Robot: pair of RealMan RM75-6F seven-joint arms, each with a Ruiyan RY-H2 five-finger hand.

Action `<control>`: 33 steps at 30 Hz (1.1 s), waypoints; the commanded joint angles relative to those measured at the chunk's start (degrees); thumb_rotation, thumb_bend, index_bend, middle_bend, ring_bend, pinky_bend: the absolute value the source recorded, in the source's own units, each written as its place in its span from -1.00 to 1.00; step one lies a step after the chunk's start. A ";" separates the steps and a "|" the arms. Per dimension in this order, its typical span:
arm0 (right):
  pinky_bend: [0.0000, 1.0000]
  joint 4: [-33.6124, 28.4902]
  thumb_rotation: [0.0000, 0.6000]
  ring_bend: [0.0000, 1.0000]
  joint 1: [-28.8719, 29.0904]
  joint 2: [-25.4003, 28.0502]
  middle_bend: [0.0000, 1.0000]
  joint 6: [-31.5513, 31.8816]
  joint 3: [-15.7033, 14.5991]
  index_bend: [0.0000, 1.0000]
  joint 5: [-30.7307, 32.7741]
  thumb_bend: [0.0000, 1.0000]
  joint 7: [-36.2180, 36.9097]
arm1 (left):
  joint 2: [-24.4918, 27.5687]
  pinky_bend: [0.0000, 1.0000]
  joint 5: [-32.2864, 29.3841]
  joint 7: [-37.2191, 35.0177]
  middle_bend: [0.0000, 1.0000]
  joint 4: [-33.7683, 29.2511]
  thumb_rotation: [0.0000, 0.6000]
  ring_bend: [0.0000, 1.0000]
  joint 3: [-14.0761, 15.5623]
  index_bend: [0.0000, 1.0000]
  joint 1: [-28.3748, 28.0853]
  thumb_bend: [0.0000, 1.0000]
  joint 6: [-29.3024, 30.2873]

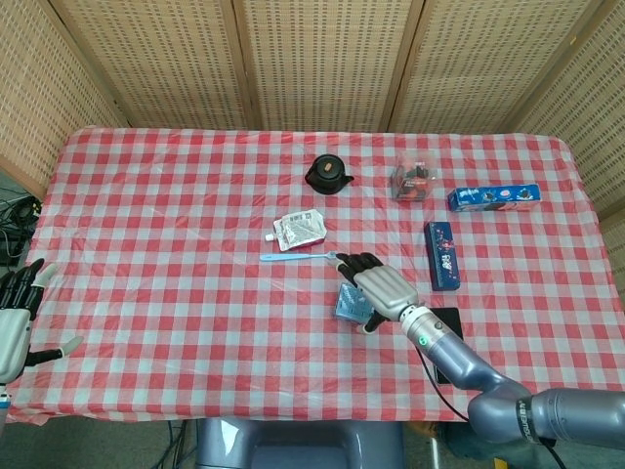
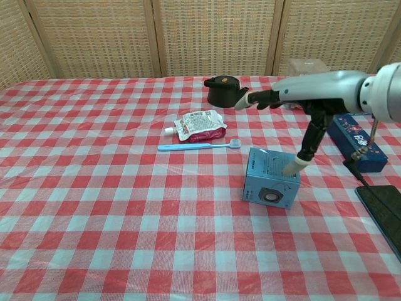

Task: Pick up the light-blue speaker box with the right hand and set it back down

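The light-blue speaker box (image 2: 270, 184) stood on the checked tablecloth (image 2: 94, 188), just in front of the blue toothbrush (image 2: 199, 146) and to its right. The right hand (image 2: 294, 100) hung above the box with fingers spread apart, its thumb tip seemingly resting on the box's top edge. The left hand (image 1: 15, 318) lay off the tablecloth's left edge, fingers apart, holding nothing.

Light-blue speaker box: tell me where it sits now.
In the chest view the light-blue speaker box stands on the tablecloth right of centre, under the right hand, just right of the toothbrush.

Black pot (image 1: 327, 174), pouch (image 1: 300, 229), perhaps toothbrush (image 1: 299, 257)
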 commanded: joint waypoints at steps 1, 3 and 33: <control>-1.00 1.08 1.00 -1.00 -2.30 -4.30 -0.98 3.95 -2.97 -0.88 -1.99 -0.85 -5.66 | 0.05 -1.00 0.16 -0.03 -1.00 -0.06 1.00 -1.00 0.05 -1.00 0.09 -1.00 0.20; -0.97 2.81 1.00 -1.00 -2.84 -6.65 -0.94 5.50 -3.84 -0.84 -2.23 -0.85 -8.91 | 0.12 -1.00 0.27 -0.20 -1.00 -0.09 1.00 -1.00 0.08 -1.00 0.19 -1.00 0.39; 0.15 9.27 1.00 -0.05 -8.08 -11.09 -0.05 7.84 4.63 -0.20 -11.28 0.03 2.42 | 0.00 -1.00 -0.75 -0.01 -1.00 0.23 1.00 -1.00 -0.17 -1.00 -0.36 -1.00 -0.67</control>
